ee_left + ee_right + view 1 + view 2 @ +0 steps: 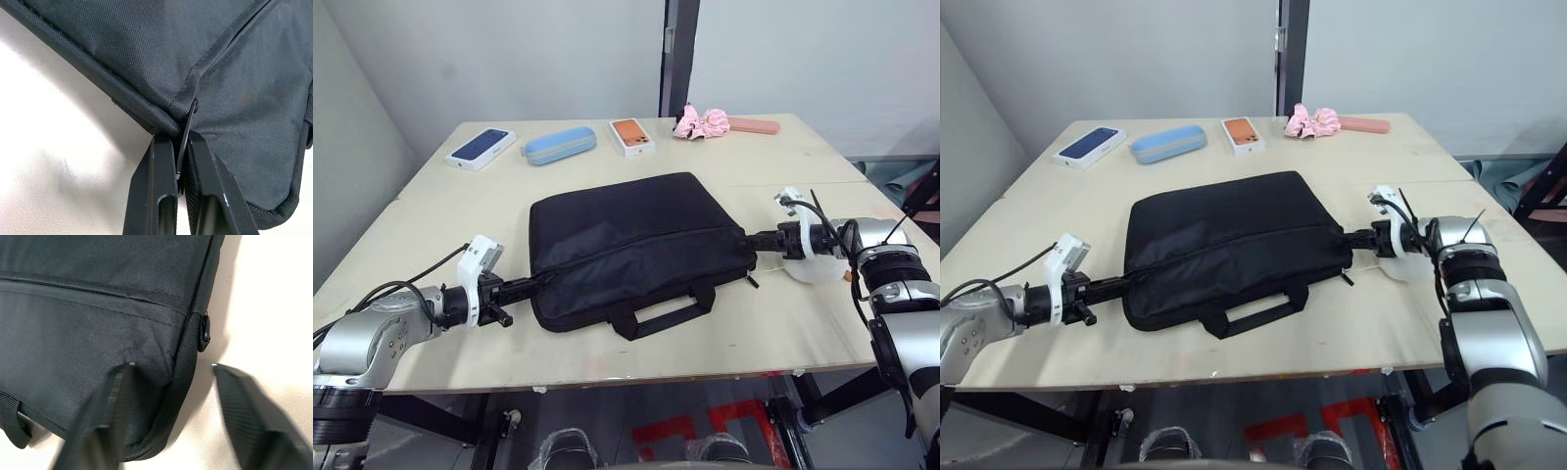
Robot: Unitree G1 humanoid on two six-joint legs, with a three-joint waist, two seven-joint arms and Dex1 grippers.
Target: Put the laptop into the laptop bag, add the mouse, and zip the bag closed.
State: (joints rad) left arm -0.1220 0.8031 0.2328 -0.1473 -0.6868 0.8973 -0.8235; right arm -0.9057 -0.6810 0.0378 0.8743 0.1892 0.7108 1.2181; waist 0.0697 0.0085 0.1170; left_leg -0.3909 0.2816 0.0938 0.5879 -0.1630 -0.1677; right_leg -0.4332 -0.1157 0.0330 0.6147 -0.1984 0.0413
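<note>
Laptop bag (631,245) flat at mid-table (431,235), handles (661,315) toward the near edge; contents hidden. Left gripper (179,147) at the bag's left corner, pinched shut on the zipper pull (188,129). Right gripper (168,374) at the bag's right corner, about half open. Beyond the bag: phone boxes (481,148), blue case (560,145).

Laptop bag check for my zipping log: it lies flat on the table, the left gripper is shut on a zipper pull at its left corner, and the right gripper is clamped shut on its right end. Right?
Not quite. The right gripper is open, its fingers straddling the right end of the laptop bag, as the right wrist view shows. The rest holds: the bag lies flat on the table, and the left gripper is shut on the zipper pull.
</note>
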